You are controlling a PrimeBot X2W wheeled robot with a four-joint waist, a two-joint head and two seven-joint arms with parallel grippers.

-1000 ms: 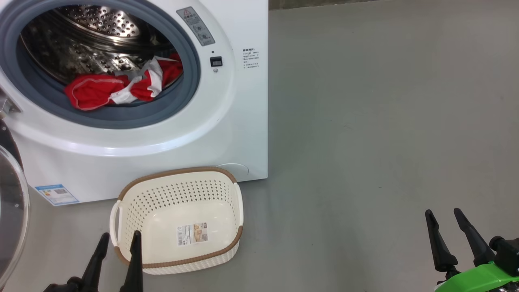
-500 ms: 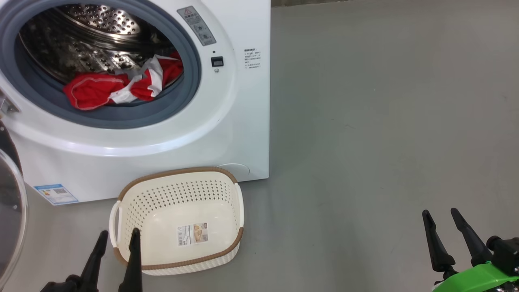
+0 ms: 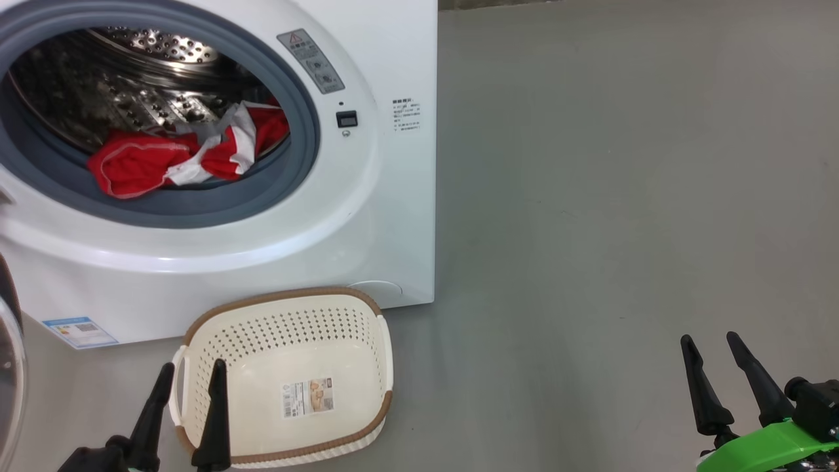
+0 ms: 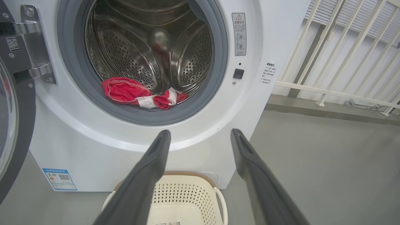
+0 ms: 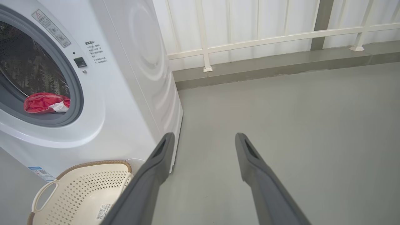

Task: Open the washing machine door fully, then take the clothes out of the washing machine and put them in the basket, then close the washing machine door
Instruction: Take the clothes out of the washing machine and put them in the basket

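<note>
The white washing machine (image 3: pixel 387 216) stands at the upper left with its door (image 3: pixel 8 367) swung open at the far left edge; the black rim and glass also show in the left wrist view (image 4: pixel 12 125). Red and white clothes (image 3: pixel 177 154) lie at the front of the steel drum, also seen as clothes (image 4: pixel 137 93) and clothes (image 5: pixel 45 102). The cream basket (image 3: pixel 196 341) sits empty on the floor in front of the machine. My left gripper (image 3: pixel 190 373) is open, held up in front of the machine. My right gripper (image 3: pixel 710 341) is open above bare floor, far right.
Grey floor (image 3: pixel 623 196) spreads to the right of the machine. A white railing (image 5: pixel 265 40) on a low kerb runs behind it. A blue label (image 3: pixel 78 331) sits on the machine's lower front.
I have moved closer to the machine, so the machine and basket sit slightly lower and further left in the picture. Both grippers stay open and nearly still in the head view.
</note>
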